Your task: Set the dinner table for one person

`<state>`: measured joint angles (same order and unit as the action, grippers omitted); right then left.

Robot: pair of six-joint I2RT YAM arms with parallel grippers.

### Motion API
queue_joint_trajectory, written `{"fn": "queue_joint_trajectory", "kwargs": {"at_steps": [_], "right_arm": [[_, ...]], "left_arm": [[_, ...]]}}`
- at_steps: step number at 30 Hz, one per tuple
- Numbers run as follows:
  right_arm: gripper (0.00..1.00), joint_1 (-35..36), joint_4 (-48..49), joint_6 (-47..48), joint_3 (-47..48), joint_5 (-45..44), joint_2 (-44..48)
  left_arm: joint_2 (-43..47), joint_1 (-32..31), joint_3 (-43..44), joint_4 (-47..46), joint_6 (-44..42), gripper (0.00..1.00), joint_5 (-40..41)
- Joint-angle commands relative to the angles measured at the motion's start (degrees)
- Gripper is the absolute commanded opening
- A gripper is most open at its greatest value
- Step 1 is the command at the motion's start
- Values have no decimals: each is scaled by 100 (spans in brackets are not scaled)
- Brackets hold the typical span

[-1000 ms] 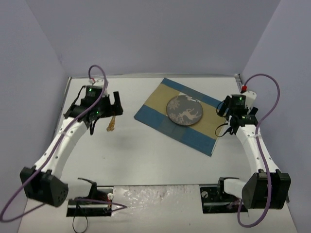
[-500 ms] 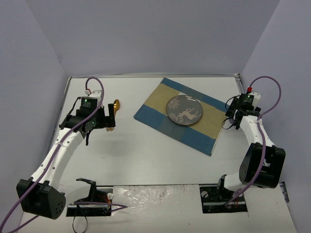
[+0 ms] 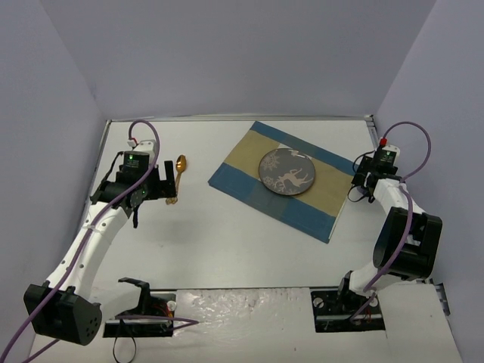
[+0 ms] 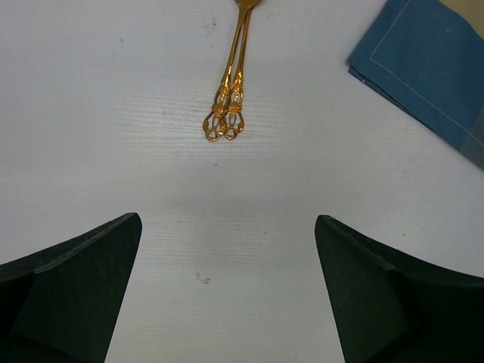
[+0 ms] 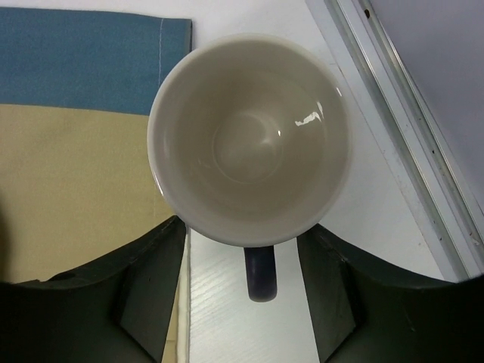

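**Place setting half laid: left arm over the cutlery, right arm at the mug**

The dinner table (image 3: 227, 249) is a plain white tabletop that lies under everything and fills the floor of the walled booth. Its long axis seems to run side to side, though the arm bases hide the near edge.

At the left, the left gripper (image 4: 227, 227) hovers with its jaws spread wide and nothing between them. Just beyond it lies the gold cutlery (image 4: 229, 106): two ornate handles side by side, their ends toward the gripper and the spoon bowl toward the far wall.

In the middle, a blue-and-tan placemat (image 3: 246, 172) sits askew, running from far left to near right, with a dark patterned plate (image 3: 286, 172) on it.

At the right, just off the placemat's corner, stands a white-lined mug (image 5: 249, 140). The right gripper (image 5: 242, 231) has a finger on each side of it, with the mug's dark handle pointing back between them. Whether they already pinch it cannot be told.

The step in hand looks like fetching the mug and cutlery. Next, the left jaws likely need to drop squarely over both handles.
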<state>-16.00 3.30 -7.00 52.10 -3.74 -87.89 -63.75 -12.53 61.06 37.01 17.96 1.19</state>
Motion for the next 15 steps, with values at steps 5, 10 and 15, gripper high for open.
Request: {"fn": "queue_joint_trajectory", "kwargs": {"at_steps": [5,10,15], "right_arm": [[42,9,466,160,-35,-32,-14],[28,3,503,179,-69,-129,13],[8,11,505,209,-86,-216,103]], "left_arm": [[11,75,130,-199,-103,97,96],[13,75,126,-210,-99,97,87],[13,77,117,-221,-92,97,76]]}}
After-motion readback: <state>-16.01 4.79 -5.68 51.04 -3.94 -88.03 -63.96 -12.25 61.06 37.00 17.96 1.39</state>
